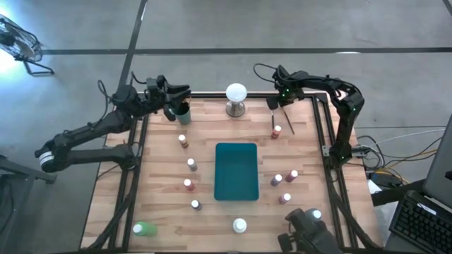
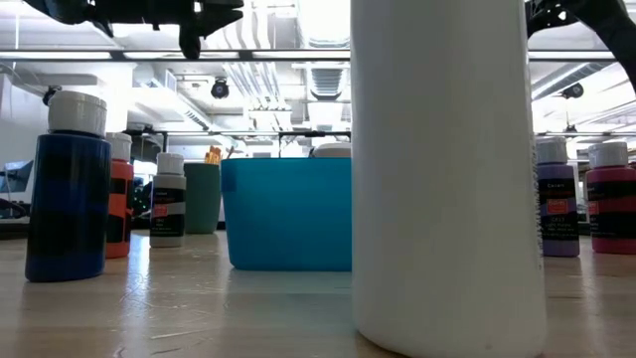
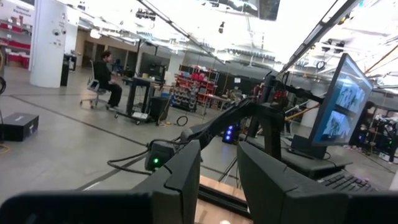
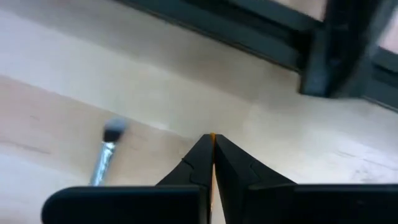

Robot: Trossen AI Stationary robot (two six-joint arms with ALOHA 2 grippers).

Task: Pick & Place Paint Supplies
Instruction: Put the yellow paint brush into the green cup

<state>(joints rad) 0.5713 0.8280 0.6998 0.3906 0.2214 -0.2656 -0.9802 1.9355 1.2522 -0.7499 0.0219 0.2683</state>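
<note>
- A white bottle (image 2: 447, 169) stood nearest the low camera and filled the middle of that view; from above it showed as a white cap (image 1: 240, 225) at the near edge of the counter (image 1: 162, 176), just below the teal tray (image 1: 236, 171).
- The tray lay flat at the centre of the counter, apart from every bottle.
- Left of the tray, four small white-capped bottles stood in a loose line, from the brown one (image 1: 183, 141) at the far end to the one (image 1: 195, 204) at the near end. A green bottle (image 1: 143, 228) stood near the front left corner.
- Right of the tray stood a purple bottle (image 1: 276, 180), a red bottle (image 1: 292, 175) just beside it, and another red bottle (image 1: 284, 198) nearer the front edge. One more small bottle (image 1: 277, 131) stood toward the far right corner.
- The right gripper (image 1: 279, 101) was at the far right corner of the counter. Its jaws were closed on a thin orange-handled brush (image 4: 212, 140), a sliver of which showed between the fingertips in the right wrist view.
- A second brush (image 4: 106, 155), with a metal ferrule and dark bristles, lay on the counter just beside that gripper.
- The left gripper (image 1: 173, 95) was raised over a teal cup (image 1: 182, 113) at the far left corner. Its jaws stood partly open and held nothing visible.
- A white ball on a metal base (image 1: 236, 97) stood at the far edge, between the two grippers.
</note>
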